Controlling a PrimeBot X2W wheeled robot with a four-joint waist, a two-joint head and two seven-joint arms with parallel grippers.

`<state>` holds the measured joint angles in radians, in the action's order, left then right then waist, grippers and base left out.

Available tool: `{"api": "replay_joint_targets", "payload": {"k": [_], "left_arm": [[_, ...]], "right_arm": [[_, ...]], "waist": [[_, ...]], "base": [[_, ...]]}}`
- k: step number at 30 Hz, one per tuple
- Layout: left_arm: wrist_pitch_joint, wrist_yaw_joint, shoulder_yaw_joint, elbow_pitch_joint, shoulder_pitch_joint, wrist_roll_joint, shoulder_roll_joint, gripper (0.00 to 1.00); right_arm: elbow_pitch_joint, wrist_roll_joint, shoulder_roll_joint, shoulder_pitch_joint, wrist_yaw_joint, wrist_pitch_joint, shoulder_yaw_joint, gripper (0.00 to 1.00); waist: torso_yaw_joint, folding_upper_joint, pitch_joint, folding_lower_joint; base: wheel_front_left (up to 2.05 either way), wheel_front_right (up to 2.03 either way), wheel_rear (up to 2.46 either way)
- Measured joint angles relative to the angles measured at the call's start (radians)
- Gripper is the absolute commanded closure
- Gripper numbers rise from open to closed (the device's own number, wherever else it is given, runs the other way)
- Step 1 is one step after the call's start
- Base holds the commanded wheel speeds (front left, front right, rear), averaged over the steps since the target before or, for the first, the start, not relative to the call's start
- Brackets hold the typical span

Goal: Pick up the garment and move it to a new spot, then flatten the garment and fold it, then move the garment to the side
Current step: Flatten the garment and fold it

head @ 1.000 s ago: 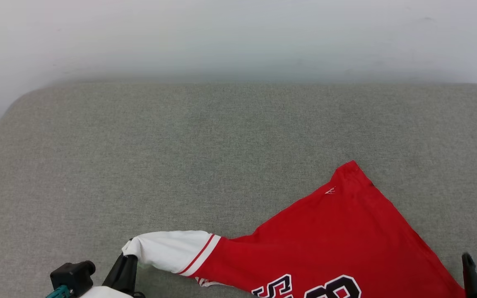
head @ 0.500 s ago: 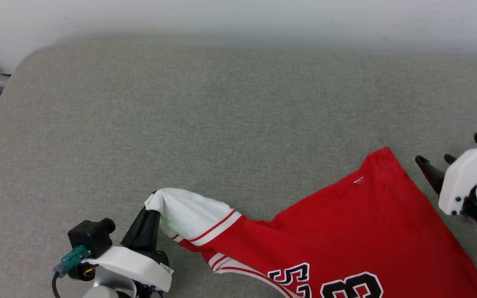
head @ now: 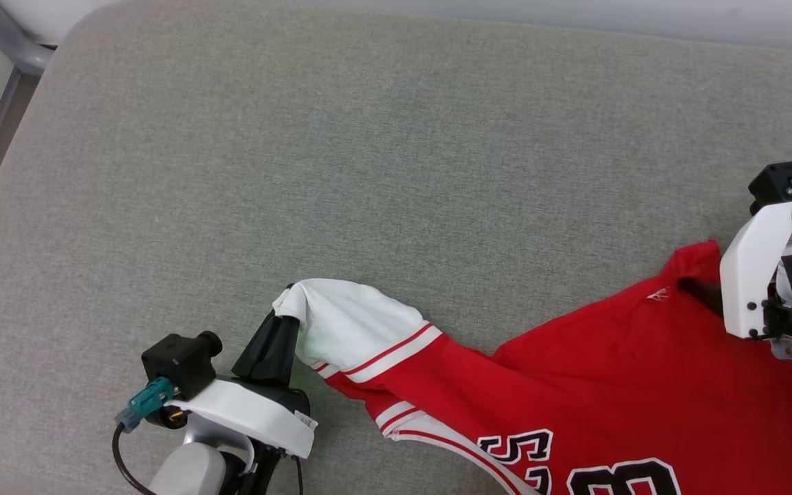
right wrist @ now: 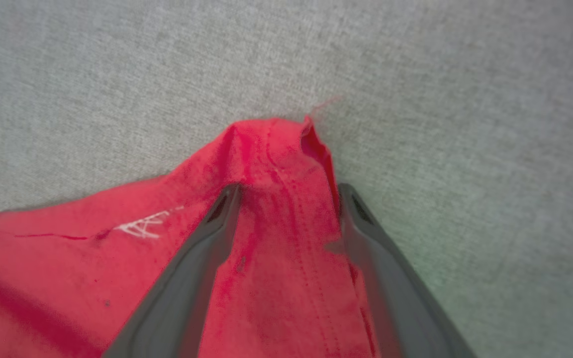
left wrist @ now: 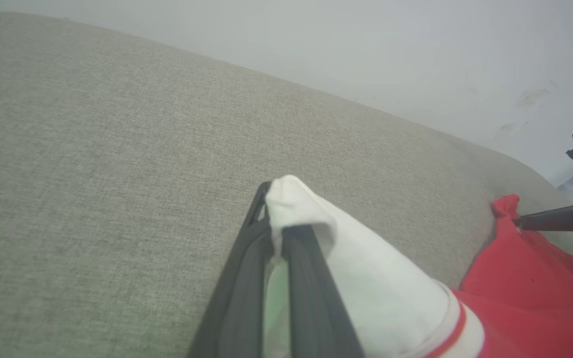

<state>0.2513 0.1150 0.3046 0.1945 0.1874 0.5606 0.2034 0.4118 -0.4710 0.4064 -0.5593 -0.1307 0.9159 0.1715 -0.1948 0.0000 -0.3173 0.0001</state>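
Table of grey fabric spans the head view, with the garment, a red jersey with white sleeves, spread across the lower right and running off the bottom edge, so how its far end lies cannot be told. At lower left the left gripper has its fingers pinched together on the very end of the white sleeve, which is pulled into a taut cone toward the upper left. At the right edge the right gripper stands with its fingers wide apart, one on each side of the red corner, which peaks up between them in the centre of the right wrist view, not yet gripped. The likely trouble lies there: the corner is small and folded over on itself, so closing fingers may catch a single layer or let the point slip forward and out. The sleeve hold looks slim too; only a tip of cloth is caught, and the weight of the jersey in a lift could drag it free. A one-sided lift would twist the cloth rather than spread it.
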Motion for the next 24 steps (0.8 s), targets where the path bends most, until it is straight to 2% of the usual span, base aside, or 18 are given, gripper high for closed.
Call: {"api": "replay_joint_targets", "payload": {"k": [1, 2, 3, 4, 8, 13, 24], "left_arm": [[0.003, 0.001, 0.001, 0.003, 0.002, 0.001, -0.002, 1.0], [0.004, 0.001, 0.001, 0.006, 0.002, 0.003, -0.003, 1.0], [0.005, 0.001, 0.001, 0.01, 0.003, 0.005, -0.004, 1.0], [0.006, 0.003, 0.0, 0.014, 0.003, 0.006, -0.005, 1.0], [0.007, 0.006, 0.0, 0.026, 0.003, 0.007, -0.008, 1.0], [0.008, 0.008, -0.012, 0.048, 0.001, 0.016, -0.006, 1.0], [-0.005, 0.0, -0.062, 0.072, 0.073, 0.03, 0.043, 1.0]], "right_arm": [[0.008, -0.015, 0.005, 0.0, 0.0, 0.016, 0.008, 0.0], [0.016, -0.028, 0.011, 0.0, 0.0, 0.03, 0.013, 0.3], [0.019, -0.037, 0.016, 0.0, 0.0, 0.044, 0.016, 0.7], [0.021, -0.047, 0.017, 0.0, 0.001, 0.049, 0.018, 1.0], [0.038, -0.088, 0.021, 0.001, 0.001, 0.047, 0.031, 1.0], [0.06, -0.114, 0.016, 0.002, 0.0, -0.012, 0.03, 1.0], [0.049, -0.165, -0.038, 0.009, 0.0, -0.212, -0.091, 1.0]], "waist": [[-0.005, 0.0, -0.003, 0.0], [-0.008, 0.0, -0.006, -0.0001], [-0.012, 0.0, -0.007, -0.0001], [-0.013, 0.0, -0.007, -0.0001], [-0.012, 0.0, 0.001, -0.0001], [-0.003, 0.0, 0.035, -0.0001], [0.073, 0.0, 0.15, -0.0001]], "base": [[0.0, 0.0, 0.0], [0.0, 0.0, 0.0], [0.0, 0.0, 0.0], [0.0, 0.0, 0.0], [0.0, 0.0, 0.0], [0.0, 0.0, 0.0], [0.0, 0.0, 0.0]]}}
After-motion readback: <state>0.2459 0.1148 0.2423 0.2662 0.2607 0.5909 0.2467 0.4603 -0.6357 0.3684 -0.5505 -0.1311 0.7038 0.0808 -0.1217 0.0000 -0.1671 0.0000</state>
